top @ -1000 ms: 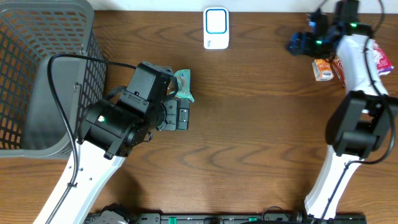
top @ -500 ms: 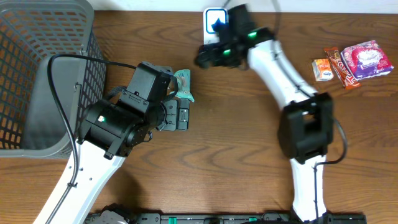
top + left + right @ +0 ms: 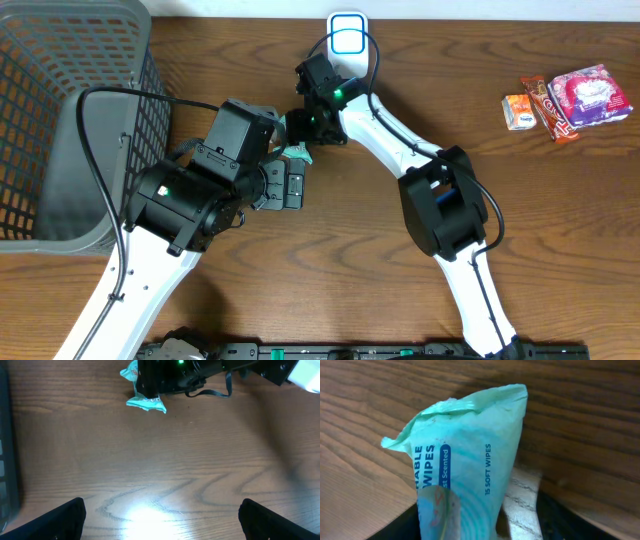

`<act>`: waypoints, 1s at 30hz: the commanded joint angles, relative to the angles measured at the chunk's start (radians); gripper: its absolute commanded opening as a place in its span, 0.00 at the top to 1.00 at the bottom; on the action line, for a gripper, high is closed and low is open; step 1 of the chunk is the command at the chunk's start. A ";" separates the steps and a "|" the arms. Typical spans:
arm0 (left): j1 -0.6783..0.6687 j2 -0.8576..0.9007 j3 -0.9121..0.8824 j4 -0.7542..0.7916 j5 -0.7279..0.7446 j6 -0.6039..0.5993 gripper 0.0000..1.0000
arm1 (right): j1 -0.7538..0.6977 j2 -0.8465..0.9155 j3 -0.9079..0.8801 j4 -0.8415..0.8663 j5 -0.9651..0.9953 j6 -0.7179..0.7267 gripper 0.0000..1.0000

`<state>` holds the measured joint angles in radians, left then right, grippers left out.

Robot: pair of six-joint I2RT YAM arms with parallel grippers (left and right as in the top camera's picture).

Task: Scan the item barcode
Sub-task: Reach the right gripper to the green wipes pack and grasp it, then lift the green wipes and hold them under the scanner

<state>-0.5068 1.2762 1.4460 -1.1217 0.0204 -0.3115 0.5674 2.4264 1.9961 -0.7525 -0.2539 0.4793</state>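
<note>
- Overhead: one teal wipes pack (image 3: 298,153) lies on the wooden table (image 3: 400,290), left of centre and towards the far edge
- Overhead: one white scanner (image 3: 347,45) stands at the far edge, near the wipes pack but apart from it
- Overhead: one grey mesh basket (image 3: 60,120) fills the left end. Three snacks lie together at the far right, well apart from the wipes pack: one orange packet (image 3: 517,112), one brown bar (image 3: 552,110) and one pink packet (image 3: 590,93)
- Overhead: the right gripper (image 3: 297,135) is stretched across the table onto the far end of the wipes pack, and the left gripper (image 3: 292,187) sits just beside its near end
- Left wrist: the left gripper's two fingertips (image 3: 60,520) stand far apart at the bottom corners with bare table between them, so it is released and holds nothing. The wipes pack lies ahead, its far part under the right gripper's black body
- Right wrist: the single wipes pack fills the view, printed "15 SOFT WIPES". Two dark fingers (image 3: 400,527) flank its lower end, and a strip of table shows between the pack and the finger on the picture's right, so the jaws are parted around it and not clenched
</note>
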 commanded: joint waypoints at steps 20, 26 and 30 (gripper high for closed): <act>-0.003 -0.002 0.002 -0.003 -0.005 -0.001 0.02 | -0.257 -0.205 0.001 -0.117 -0.592 0.023 0.99; -0.003 -0.002 0.002 -0.003 -0.005 -0.001 0.02 | -0.399 -0.212 0.001 -0.497 -0.628 0.207 0.98; -0.003 -0.002 0.002 -0.003 -0.005 -0.001 0.02 | -0.465 -0.212 0.001 -0.635 -0.637 0.211 0.99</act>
<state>-0.5068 1.2762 1.4460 -1.1217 0.0204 -0.3115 0.1226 2.2166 1.9995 -1.3548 -0.8177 0.6380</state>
